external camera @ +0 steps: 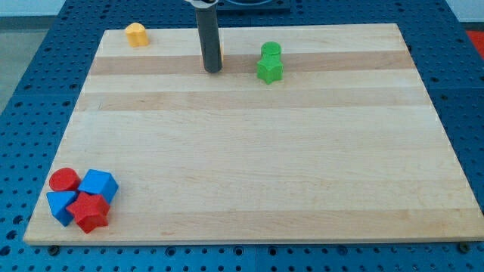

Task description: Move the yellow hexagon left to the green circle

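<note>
My tip point(212, 70) rests on the board near the view's top, left of centre. A sliver of a yellow block point(221, 54) shows just behind the rod's right side; most of it is hidden and its shape cannot be made out. A green circle point(271, 51) sits to the right of the rod, with a green star point(269, 70) touching it just below. Another yellow block point(136, 35), heart-shaped, sits at the board's top left corner, far left of my tip.
A tight cluster lies at the board's bottom left corner: a red circle point(64, 180), a blue block point(99, 183), a blue triangle point(59, 205) and a red star point(91, 212). The wooden board point(249, 151) lies on a blue perforated table.
</note>
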Controlling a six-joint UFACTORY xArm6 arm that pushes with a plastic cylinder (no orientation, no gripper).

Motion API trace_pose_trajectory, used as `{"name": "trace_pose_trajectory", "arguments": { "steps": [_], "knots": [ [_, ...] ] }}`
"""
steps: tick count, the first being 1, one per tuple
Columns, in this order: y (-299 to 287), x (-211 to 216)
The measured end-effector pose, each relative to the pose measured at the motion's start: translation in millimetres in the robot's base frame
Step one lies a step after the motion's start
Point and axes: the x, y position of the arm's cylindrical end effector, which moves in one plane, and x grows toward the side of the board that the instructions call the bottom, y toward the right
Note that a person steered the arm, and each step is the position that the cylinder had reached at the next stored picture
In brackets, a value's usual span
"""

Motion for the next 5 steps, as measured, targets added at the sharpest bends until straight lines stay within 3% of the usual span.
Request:
{"name": "trace_pose_trajectory", "arguments": {
  "steps": [1, 2, 4, 5],
  "knots": [
    [-37.3, 12.9],
    [-53.8, -5.2],
    [20.9, -64.6],
    [4.6, -60.6]
  ]
}}
